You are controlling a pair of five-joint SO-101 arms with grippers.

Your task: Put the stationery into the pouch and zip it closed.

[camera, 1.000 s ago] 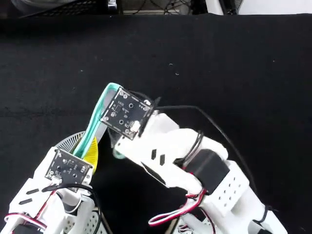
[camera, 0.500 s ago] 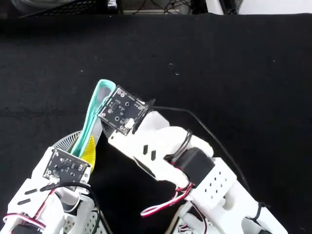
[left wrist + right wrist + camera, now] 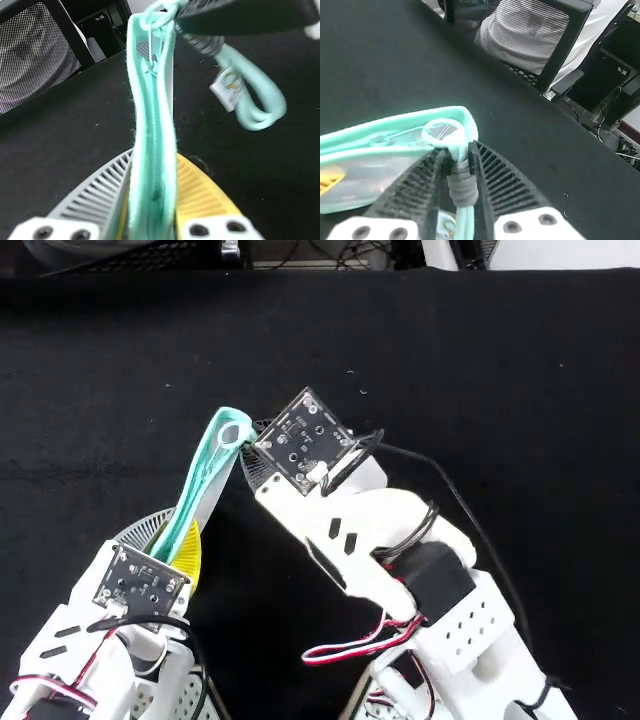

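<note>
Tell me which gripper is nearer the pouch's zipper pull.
Right. The right gripper is shut on the zipper pull at one end of the pouch; the left gripper clamps the pouch at its opposite end, away from the pull.

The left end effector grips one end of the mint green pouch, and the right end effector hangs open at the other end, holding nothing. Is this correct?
Not quite. The right wrist view shows the right end effector shut on the strap at that end of the mint green pouch. The left end effector does grip the other end.
</note>
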